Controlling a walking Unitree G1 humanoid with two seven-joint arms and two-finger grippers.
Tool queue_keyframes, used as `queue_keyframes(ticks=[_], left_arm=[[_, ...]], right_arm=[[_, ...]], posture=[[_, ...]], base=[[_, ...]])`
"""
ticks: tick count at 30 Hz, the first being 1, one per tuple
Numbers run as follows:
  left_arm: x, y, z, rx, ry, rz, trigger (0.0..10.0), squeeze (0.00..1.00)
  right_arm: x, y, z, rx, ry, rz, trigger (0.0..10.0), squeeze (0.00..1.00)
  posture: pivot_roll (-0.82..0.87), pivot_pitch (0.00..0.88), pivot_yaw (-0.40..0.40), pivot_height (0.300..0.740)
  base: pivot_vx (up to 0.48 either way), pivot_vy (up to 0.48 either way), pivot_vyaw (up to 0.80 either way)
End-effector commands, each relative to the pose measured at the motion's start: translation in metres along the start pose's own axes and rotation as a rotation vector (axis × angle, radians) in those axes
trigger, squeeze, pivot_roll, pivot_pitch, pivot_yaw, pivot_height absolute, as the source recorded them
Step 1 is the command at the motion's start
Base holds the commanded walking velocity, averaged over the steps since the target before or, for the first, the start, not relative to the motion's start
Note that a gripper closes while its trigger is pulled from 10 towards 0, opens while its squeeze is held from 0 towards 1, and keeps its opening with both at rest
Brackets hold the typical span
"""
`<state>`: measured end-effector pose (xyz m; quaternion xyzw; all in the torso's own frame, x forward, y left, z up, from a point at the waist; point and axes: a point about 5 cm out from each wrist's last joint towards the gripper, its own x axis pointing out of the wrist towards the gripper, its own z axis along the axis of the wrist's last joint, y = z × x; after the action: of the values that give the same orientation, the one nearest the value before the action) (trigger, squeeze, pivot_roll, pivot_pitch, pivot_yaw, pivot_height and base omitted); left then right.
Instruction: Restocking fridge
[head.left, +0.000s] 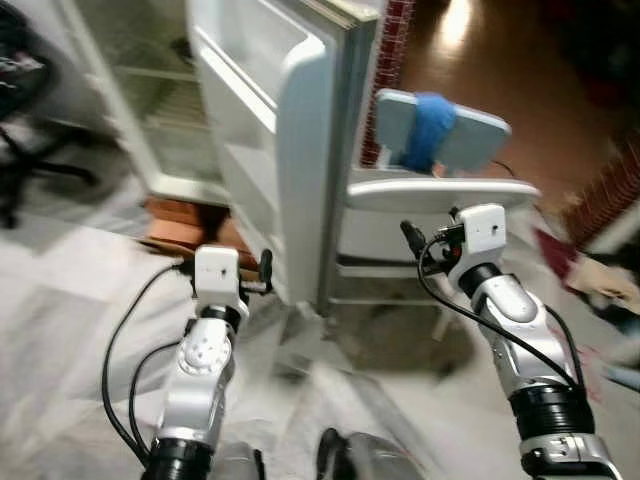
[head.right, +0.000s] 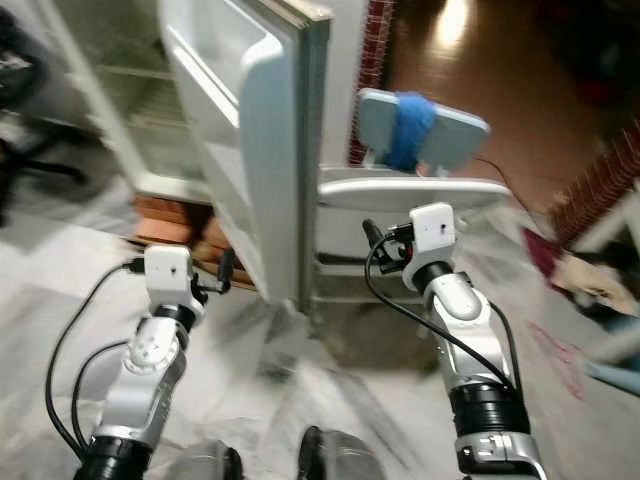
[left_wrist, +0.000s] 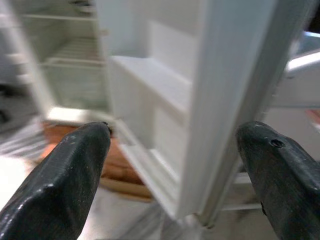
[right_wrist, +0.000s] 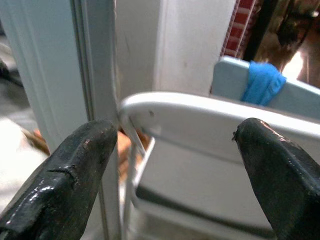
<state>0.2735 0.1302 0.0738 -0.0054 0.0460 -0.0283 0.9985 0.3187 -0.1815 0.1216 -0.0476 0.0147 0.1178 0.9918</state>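
Two grippers hang ahead of the robot with nothing in them: the left gripper (left_wrist: 170, 165) has its fingers spread wide just short of the fridge door (head.left: 300, 140), and the right gripper (right_wrist: 175, 165) is equally wide open facing a white chair (head.left: 440, 190) with a blue cloth (head.left: 430, 125) on its back. The door stands open, edge toward the robot, with bare door shelves (left_wrist: 155, 80). Beyond lies the fridge (head.left: 150, 90) interior. The door looks rigid, smooth and fairly heavy; its outer edge seems the best hold.
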Motion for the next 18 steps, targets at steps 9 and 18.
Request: queue_keyframes(ticks=[9, 18], left_arm=[[0.0, 0.006, 0.009, 0.018, -0.052, 0.005, 10.0, 0.0], [0.0, 0.006, 0.01, 0.016, -0.061, -0.007, 10.0, 0.0]], right_arm=[[-0.008, 0.014, -0.005, 0.066, -0.086, -0.12, 10.0, 0.0], [-0.007, 0.018, -0.006, 0.076, -0.097, -0.18, 10.0, 0.0]], posture=[[0.02, 0.102, -0.045, 0.74], [0.02, 0.096, -0.037, 0.74]], base=[[0.0, 0.0, 0.78], [0.331, 0.0, 0.17]])
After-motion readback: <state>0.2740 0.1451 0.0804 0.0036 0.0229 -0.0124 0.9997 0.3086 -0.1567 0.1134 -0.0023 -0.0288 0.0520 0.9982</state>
